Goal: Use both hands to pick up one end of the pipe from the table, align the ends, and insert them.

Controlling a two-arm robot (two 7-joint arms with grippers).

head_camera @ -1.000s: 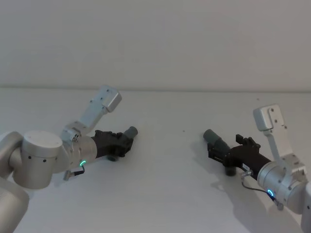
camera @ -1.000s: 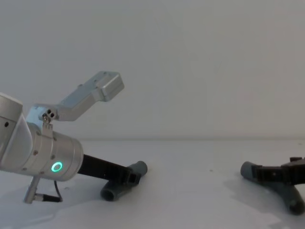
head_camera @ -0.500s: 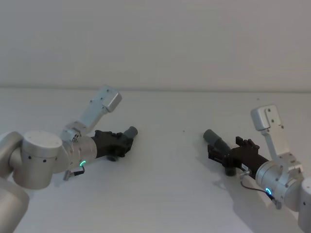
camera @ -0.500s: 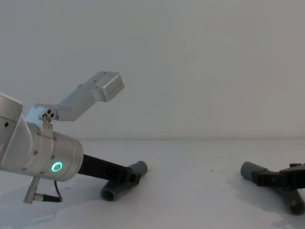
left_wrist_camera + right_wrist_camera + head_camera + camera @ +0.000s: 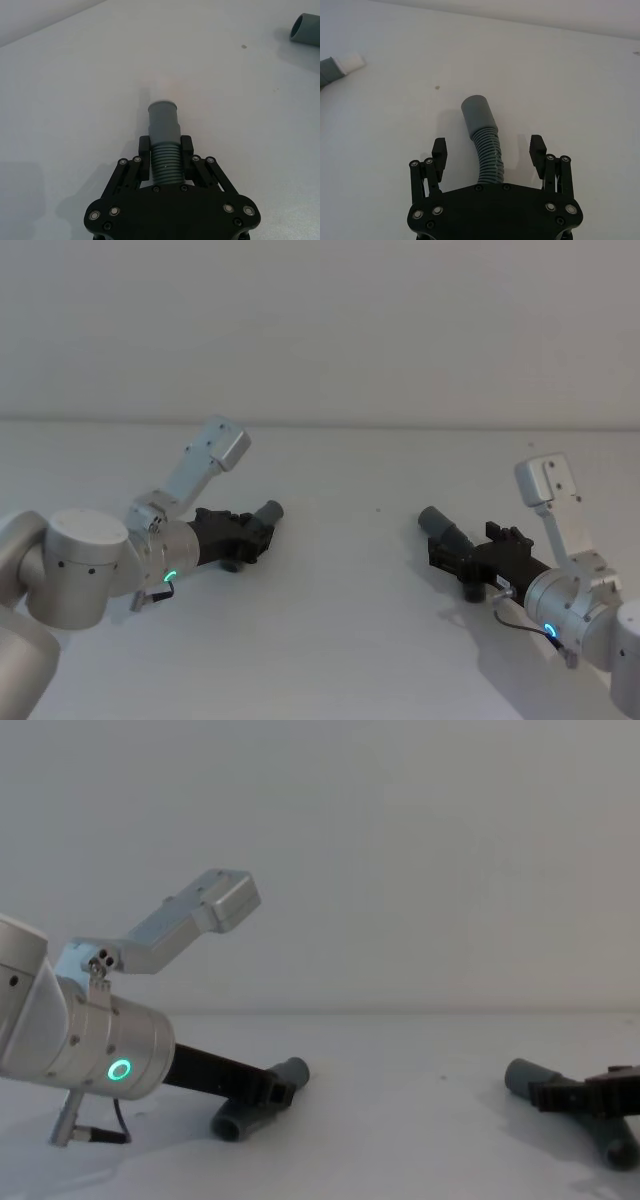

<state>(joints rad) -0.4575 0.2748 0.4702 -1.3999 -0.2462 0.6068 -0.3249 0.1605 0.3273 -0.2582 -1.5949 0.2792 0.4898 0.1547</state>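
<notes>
The right gripper (image 5: 489,146) had settled slightly lower over its piece since the earlier frame, while the left arm had not stirred. At the lower right of the head view, its jaws stood spread either side of the ribbed hose (image 5: 490,152), touching neither flank. At the left, the left gripper (image 5: 165,146) pinched the other piece's ribs just behind its grey cuff (image 5: 163,117). Both pieces rested on the desk (image 5: 340,630), well apart. The hose looked light and bendy, the cuffs stiff, so a hold close behind the cuff should steady the end. Open desk lay between them, its far edge well behind.
</notes>
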